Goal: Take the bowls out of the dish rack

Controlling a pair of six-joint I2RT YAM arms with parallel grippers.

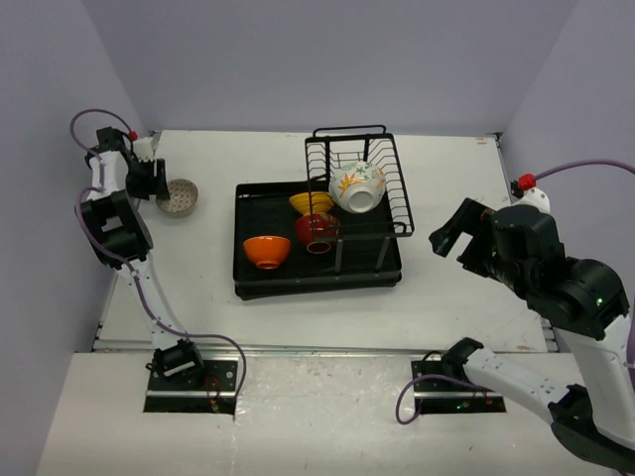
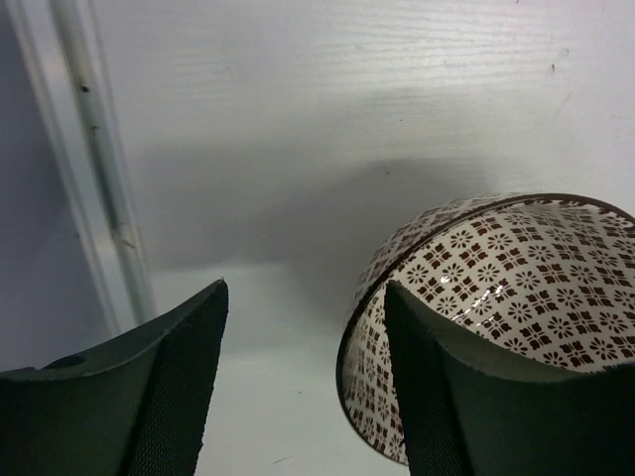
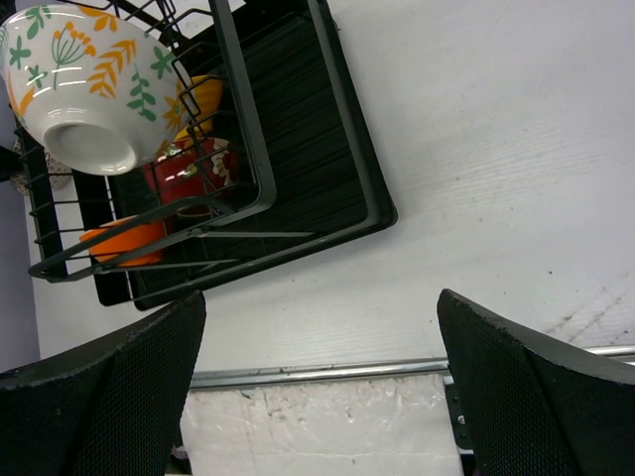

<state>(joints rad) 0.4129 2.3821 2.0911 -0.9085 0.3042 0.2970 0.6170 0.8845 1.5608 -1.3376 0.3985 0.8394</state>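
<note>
Rack: the dish rack [image 1: 298, 280] is a flat black rectangular tray with a raised rim and a ribbed floor, in the middle of the table [image 1: 446, 169]. A basket [image 1: 399, 188] of thin black wire stands upright on its far right part.
Flowered bowl [image 1: 357, 186]: glossy white with orange and green sprigs. It lies tipped on its side inside the basket, its plain foot ring showing.
Yellow bowl [image 1: 311, 203]: only a wedge shows, at the basket's left edge, just beside the flowered bowl.
Red bowl [image 1: 317, 231]: shiny, on the tray just in front of the yellow one. Wires cross it, and I cannot tell how it is tilted.
Orange bowl [image 1: 267, 251]: plain and round, alone on the left half of the tray.
Patterned bowl [image 1: 179, 196]: out of the rack, on the far left of the table, well apart from the tray. It is white with small brown flower squares inside and out and has a dark rim. The left wrist view cuts off its right side.
Left claw [image 2: 306, 288]: partly open across the patterned bowl's rim, with one finger inside and the other finger [image 2: 179, 397] outside, clear of the wall. It grips nothing.
Right claw [image 3: 322, 297]: spread wide with nothing between the fingers, above bare table to the right of the rack.
Fingers: dark, with a fine mesh texture on the pads.
Table surface: white with a faint grain.
</note>
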